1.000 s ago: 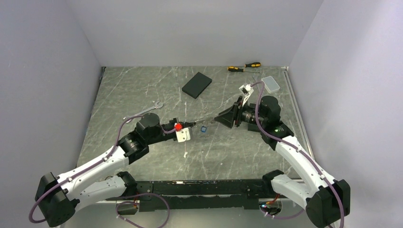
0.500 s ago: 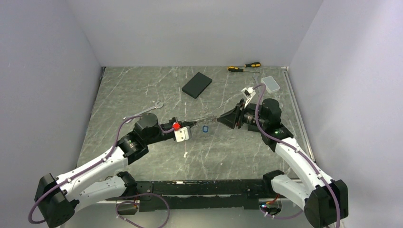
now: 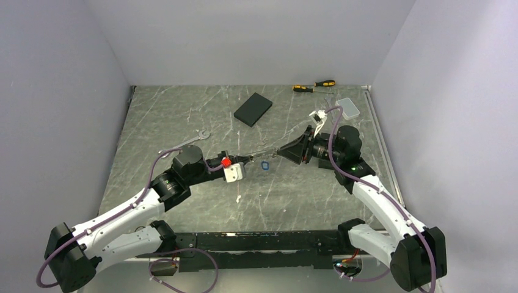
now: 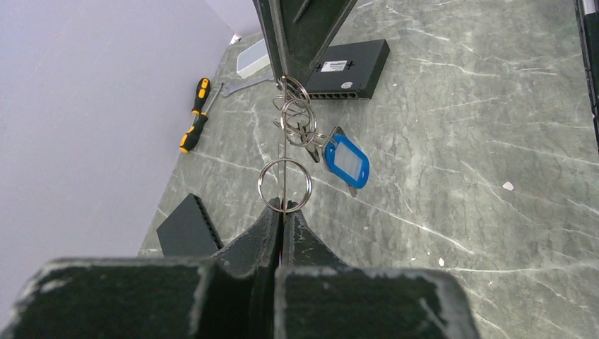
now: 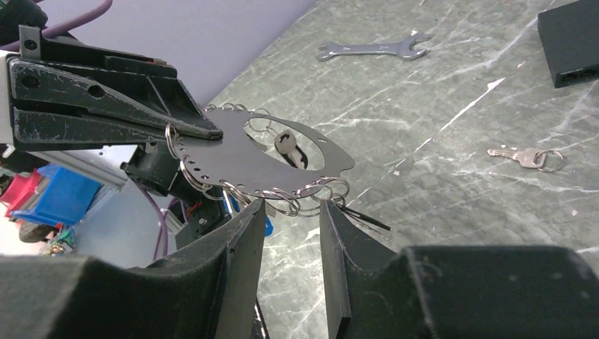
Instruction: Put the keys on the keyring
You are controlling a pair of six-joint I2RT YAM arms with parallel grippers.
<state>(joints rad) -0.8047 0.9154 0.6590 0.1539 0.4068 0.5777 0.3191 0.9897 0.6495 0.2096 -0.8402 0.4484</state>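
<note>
The keyring (image 5: 233,152) is a flat silver oval plate, its rim hung with several small split rings. My left gripper (image 4: 284,210) is shut on its edge and holds it level above the table. In the left wrist view the plate is edge-on, with one split ring (image 4: 284,185) at my fingertips. A blue-tagged key (image 4: 346,161) hangs below it, and a silver key (image 5: 288,145) dangles in the plate's opening. My right gripper (image 5: 293,206) is open at the opposite edge, with small rings between its tips. From above, both grippers meet at the keyring (image 3: 261,155).
A loose key (image 5: 526,157) lies on the marble table. The wrench (image 3: 186,142) is at the left. A black box (image 3: 253,108), two screwdrivers (image 3: 313,86) and a clear case (image 3: 349,108) sit toward the back. A dark flat block (image 4: 187,227) lies below my right gripper.
My right gripper's jaws have narrowed. The blue tag has shifted slightly. The left arm has stayed still.
</note>
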